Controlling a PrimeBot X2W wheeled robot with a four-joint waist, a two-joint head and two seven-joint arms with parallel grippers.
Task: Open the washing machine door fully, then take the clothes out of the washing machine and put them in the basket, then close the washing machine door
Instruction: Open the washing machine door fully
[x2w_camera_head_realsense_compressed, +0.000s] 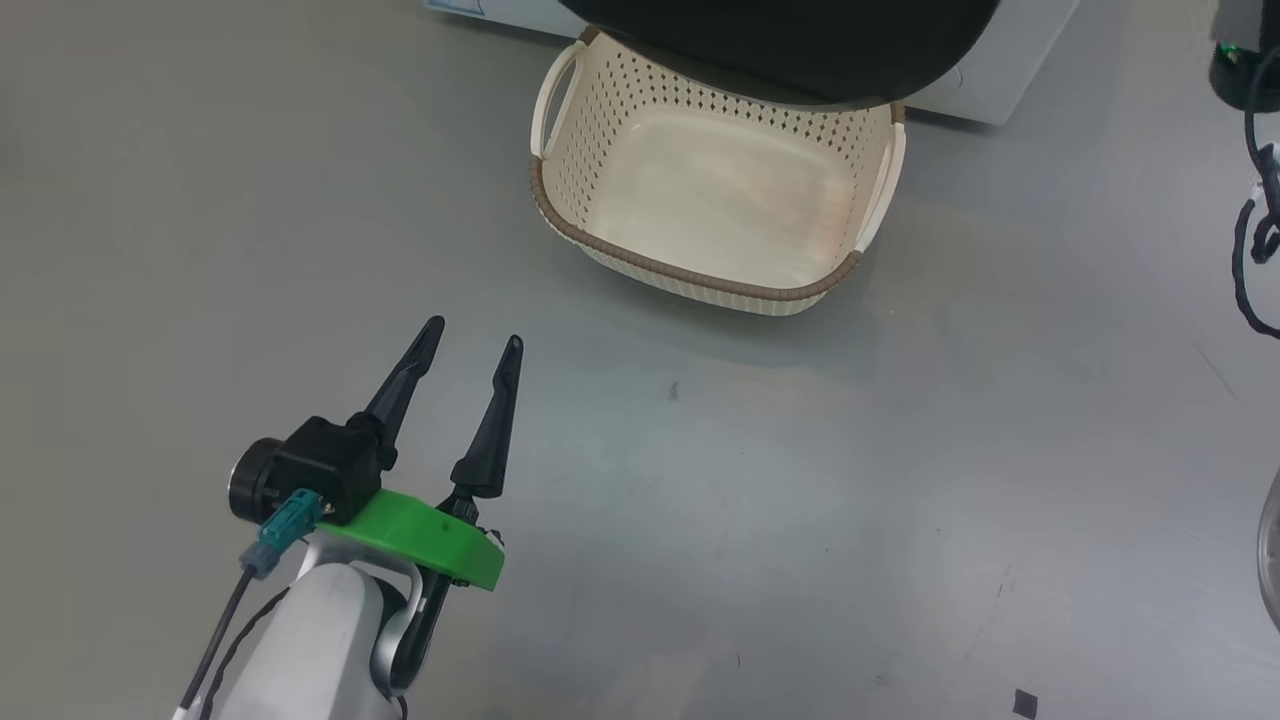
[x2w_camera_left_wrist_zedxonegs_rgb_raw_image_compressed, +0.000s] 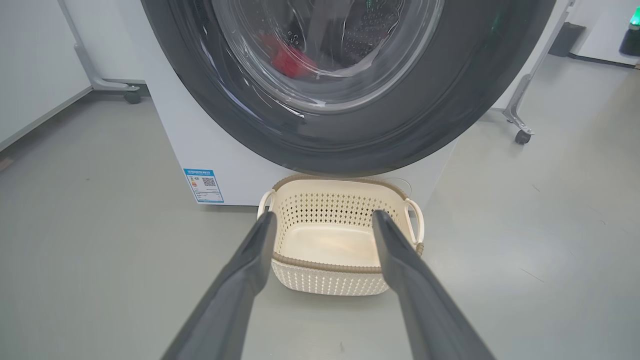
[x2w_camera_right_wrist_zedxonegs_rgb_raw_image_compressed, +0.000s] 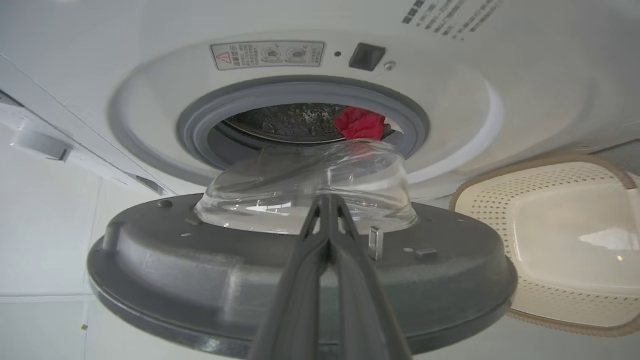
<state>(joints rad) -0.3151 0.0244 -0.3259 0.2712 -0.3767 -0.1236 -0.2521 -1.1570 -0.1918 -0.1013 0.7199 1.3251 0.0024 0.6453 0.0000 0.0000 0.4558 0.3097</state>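
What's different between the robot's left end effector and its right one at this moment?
The left end effector has its fingers spread open; the right end effector has them pressed shut. The left one hangs over the floor, aimed toward the basket; the right one points at the inner side of the open washing machine door, near its glass bowl. Both have two long dark fingers and hold nothing.

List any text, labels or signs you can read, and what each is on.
The blue label sticker low on the washing machine front: QR code and fine print, too small to read.
The warning label beside the drum opening: red triangle, pictograms, characters blurred.
The printed text elsewhere on its front: too blurred to read.
The basket: no text.
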